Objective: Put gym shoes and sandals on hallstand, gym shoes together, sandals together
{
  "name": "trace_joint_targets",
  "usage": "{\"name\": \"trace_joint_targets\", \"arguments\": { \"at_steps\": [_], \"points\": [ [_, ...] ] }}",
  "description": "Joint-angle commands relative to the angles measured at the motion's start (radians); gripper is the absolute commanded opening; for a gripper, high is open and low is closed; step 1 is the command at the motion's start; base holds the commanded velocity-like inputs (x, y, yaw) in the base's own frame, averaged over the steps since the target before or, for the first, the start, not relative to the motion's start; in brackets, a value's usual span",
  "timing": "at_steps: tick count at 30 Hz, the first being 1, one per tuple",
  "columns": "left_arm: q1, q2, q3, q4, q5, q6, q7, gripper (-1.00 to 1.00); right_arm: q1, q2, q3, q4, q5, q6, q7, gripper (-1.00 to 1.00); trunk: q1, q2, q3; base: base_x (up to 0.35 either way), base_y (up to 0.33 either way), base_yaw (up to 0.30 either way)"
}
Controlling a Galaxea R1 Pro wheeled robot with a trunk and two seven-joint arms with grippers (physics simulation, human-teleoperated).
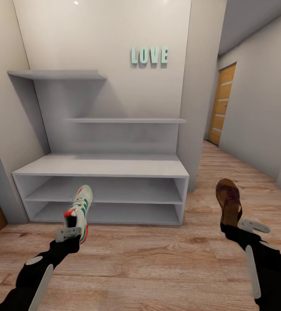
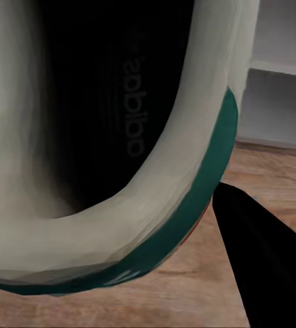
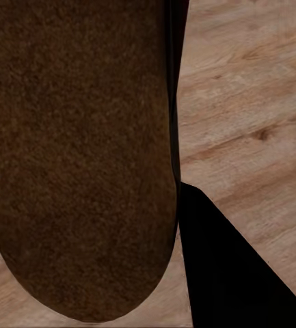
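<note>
- Nearest, in the head view: left gripper [image 1: 71,233] clamped on the heel of a gym shoe [image 1: 81,210], held clear of the corridor floor [image 1: 149,263], toe up and away toward the rack, long axis near upright with a slight lean to the right.
- In the left wrist view: heel opening of the gym shoe [image 2: 106,171] seen close, pale rim with green edge, one dark finger [image 2: 264,266] beside it, wood planks and grey shelf edges behind.
- At the right: right gripper [image 1: 237,226] closed on the heel end of a sandal [image 1: 228,199], held above the floor, toe pointing up and away, long axis nearly upright.
- In the right wrist view: brown sole of the sandal [image 3: 79,157] with a dark finger [image 3: 230,273] alongside, floor planks beyond.
- Between the arms: bare planks, open room up to the front of the hallstand [image 1: 101,166].
- Farther: bench top and two low shelves bare, front edges square to the view; grey wall close at its left, a wall corner at its right.
- Above: two staggered wall shelves and LOVE letters [image 1: 149,55].
- Farthest right: corridor running on to a wooden door [image 1: 221,106].
</note>
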Motion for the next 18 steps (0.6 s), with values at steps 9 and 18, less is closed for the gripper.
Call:
{"name": "trace_joint_targets", "arguments": {
  "at_steps": [9, 18],
  "points": [
    [-0.048, -0.018, -0.008, 0.027, -0.124, 0.324, -0.003, -1.00, -0.001, -0.005, -0.116, -0.002, -0.018, 0.007, -0.001, -1.00, 0.000, -0.001, -0.001, 0.000, 0.000, 0.000],
    [-0.346, -0.130, -0.049, 0.315, -0.358, 0.411, -0.002, -1.00, -0.001, -0.003, -0.114, -0.002, -0.010, 0.007, -0.003, -1.00, 0.000, -0.001, -0.001, 0.000, 0.000, 0.000]
  ]
}}
